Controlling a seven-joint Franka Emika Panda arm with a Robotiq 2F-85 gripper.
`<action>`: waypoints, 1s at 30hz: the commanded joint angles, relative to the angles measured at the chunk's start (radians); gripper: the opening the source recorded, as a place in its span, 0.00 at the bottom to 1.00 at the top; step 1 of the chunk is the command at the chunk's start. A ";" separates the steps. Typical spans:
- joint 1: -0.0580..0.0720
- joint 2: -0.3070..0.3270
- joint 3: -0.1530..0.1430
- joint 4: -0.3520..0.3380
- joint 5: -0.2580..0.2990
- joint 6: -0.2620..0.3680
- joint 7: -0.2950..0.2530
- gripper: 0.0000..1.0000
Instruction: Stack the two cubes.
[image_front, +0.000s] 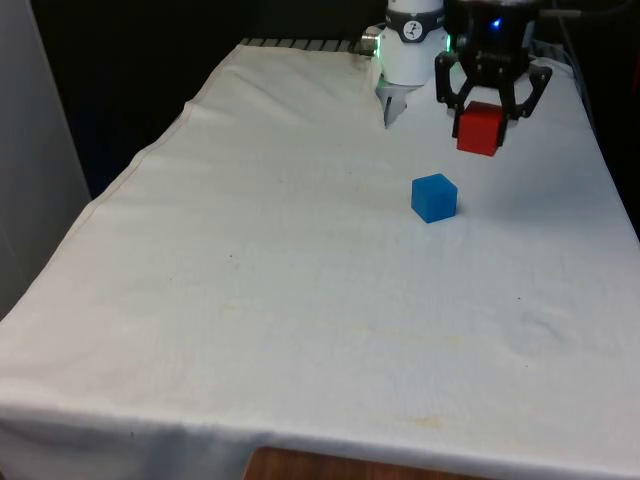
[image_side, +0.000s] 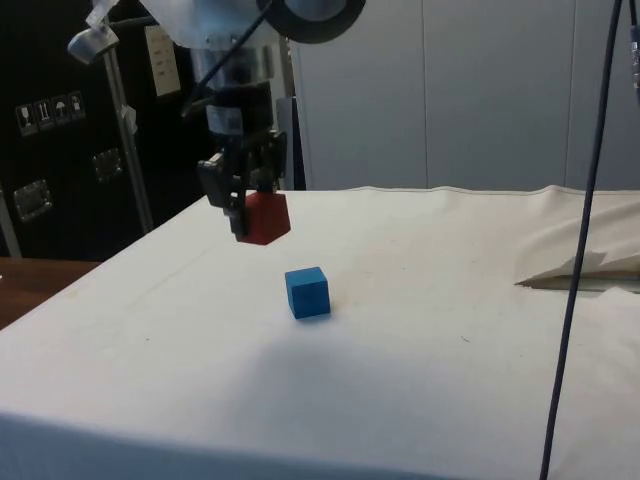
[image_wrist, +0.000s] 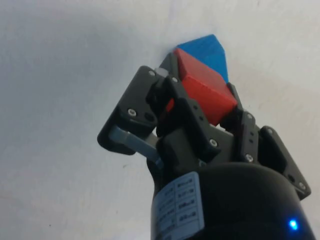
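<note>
So you've got the big white cloth-covered table doing all the background work here, and it's handy because both cubes pop against it. Next down in size, the gripper hangs off the table surface near the robot's end, and its two fingers are clamped on the red cube, one on each side, so the cube rides in the air with its underside free, which is what you want if it's going on top of something. In the side view the red cube sits clearly above the cloth, a bit tilted in the grip rather than perfectly level. The blue cube rests flat on the cloth by itself, untouched, near the red one but lower and offset toward the front view's left and slightly farther from that camera. From the wrist view the blue cube peeks out just past the red cube, so I'd guess you're not lined up over it yet and need to slide across before lowering.
</note>
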 joint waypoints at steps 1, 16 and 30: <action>0.001 -0.013 -0.002 -0.026 -0.005 0.041 0.010 0.04; -0.013 -0.024 -0.007 -0.122 0.014 0.179 -0.008 0.04; -0.029 -0.003 -0.028 -0.202 0.016 0.324 -0.030 0.04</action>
